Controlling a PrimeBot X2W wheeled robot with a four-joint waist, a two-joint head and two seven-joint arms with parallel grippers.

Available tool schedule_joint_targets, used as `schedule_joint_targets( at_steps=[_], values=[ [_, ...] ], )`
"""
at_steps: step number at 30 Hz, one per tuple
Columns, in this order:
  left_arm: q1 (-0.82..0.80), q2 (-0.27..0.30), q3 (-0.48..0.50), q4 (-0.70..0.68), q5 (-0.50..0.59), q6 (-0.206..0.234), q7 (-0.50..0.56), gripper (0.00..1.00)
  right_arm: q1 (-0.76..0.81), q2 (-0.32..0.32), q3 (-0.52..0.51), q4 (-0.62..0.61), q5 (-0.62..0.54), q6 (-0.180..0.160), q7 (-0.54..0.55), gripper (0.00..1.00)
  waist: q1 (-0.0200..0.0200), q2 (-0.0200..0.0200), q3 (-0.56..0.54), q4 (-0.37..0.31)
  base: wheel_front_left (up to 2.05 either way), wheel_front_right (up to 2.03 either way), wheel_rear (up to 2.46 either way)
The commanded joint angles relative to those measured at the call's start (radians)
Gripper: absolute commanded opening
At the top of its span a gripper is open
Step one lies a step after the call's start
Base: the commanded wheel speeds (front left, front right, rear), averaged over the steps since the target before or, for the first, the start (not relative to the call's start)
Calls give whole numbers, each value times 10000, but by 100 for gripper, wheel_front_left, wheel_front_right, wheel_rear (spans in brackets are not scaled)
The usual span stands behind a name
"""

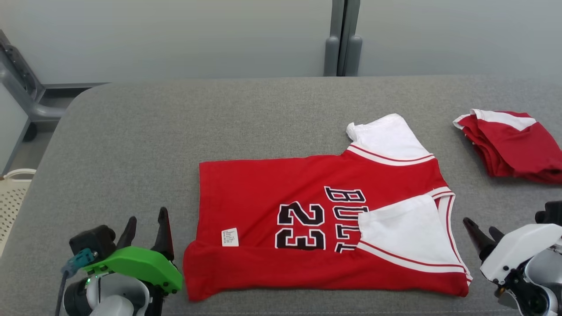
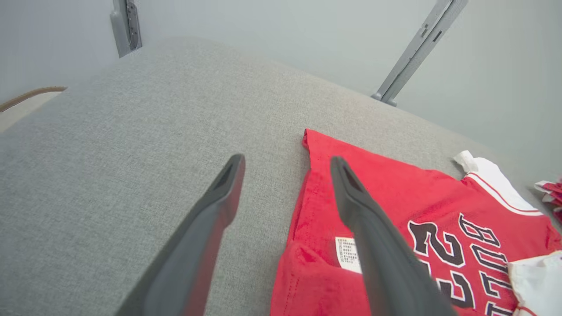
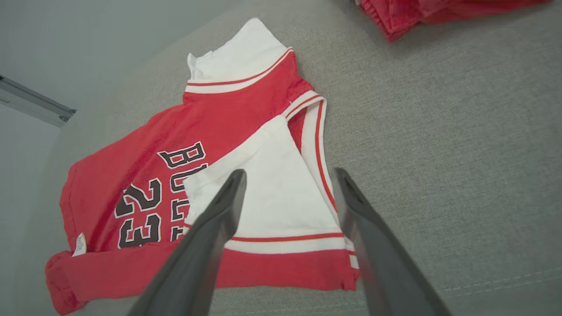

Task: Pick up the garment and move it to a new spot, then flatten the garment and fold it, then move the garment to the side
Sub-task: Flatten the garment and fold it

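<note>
Head view: left fingers [image 1: 163, 235] and right fingers [image 1: 476, 237] spread wide, empty.

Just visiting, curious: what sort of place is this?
Probably a test room for clothes folding, not a home: a grey padded table, bare pale partition walls, one red jersey spread out, another folded red garment aside.

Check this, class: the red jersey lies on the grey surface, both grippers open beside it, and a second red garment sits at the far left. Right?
One slip: the second red garment sits far right, not left, as the head view shows. The red jersey does lie on the grey surface, left gripper and right gripper open beside it.
</note>
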Motion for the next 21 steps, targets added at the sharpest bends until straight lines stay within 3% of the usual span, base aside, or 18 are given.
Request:
schedule_joint_targets(
  at_steps=[1, 12, 18, 21],
  values=[
    [20, 4, 168, -127, -67, -185, -309, 100, -210, -29, 92, 59, 201, 2, -318, 100, 0, 0, -202, 39, 0, 0, 0],
    [-15, 138, 644, -895, 413, -1853, -1494, 100, -885, -38, 1956, 920, 960, 2, -3539, 100, 0, 0, -495, 9, 0, 0, 0],
    [533, 198, 735, -914, 952, -2298, -1559, 100, -1009, -33, 2905, 1199, 512, 2, -5134, 100, 0, 0, -613, 53, 0, 0, 0],
    [837, 242, 711, -804, 1215, -2294, -1555, 100, -1013, -30, 3025, 1457, 71, 2, -5707, 100, 0, 0, -667, 102, 0, 0, 0]
  ],
)
